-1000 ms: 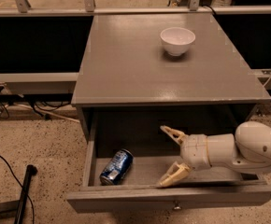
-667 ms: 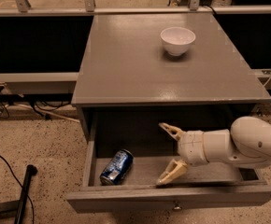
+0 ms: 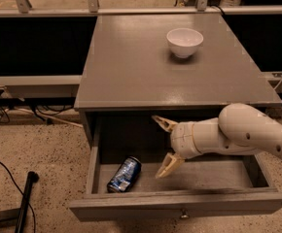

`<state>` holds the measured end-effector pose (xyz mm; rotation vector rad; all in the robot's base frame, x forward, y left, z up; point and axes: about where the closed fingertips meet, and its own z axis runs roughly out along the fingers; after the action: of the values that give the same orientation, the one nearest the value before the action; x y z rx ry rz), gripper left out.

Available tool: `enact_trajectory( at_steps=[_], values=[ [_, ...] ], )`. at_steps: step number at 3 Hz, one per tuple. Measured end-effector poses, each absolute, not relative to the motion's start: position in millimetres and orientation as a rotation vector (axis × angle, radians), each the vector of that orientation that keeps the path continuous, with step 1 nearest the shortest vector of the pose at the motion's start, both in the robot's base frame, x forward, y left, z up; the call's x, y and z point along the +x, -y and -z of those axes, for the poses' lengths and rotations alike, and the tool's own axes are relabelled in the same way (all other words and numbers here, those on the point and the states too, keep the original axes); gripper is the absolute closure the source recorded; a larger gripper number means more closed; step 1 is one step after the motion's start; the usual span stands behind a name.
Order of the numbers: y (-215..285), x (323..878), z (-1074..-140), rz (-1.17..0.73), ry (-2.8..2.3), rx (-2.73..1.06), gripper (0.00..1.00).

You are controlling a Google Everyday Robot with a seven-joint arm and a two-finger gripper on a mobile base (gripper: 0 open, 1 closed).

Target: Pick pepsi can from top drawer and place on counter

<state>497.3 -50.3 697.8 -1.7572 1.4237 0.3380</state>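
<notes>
Below the front edge of the flat grey counter point(image 3: 131, 67), nearer its front-left corner, the small dark blue pepsi can point(image 3: 125, 174) lies on its side in the open grey wooden top drawer point(image 3: 180, 204), its long axis slanting front-left to back-right. We see the tan two-finger gripper point(image 3: 161, 146) just right of it, not touching, fingers spread wide and empty, pointing leftward.

The white arm point(image 3: 248, 130) reaches in from the right, its tool point(image 3: 156, 146) pointing left, fingers point(image 3: 164, 124) spread wide.
</notes>
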Motion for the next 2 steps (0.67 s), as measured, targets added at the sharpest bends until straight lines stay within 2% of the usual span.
enact_trajectory(
  at_steps=[2],
  values=[
    [38.0, 493.3, -686.9, -0.319, -1.389, -1.910, 0.00]
  ],
)
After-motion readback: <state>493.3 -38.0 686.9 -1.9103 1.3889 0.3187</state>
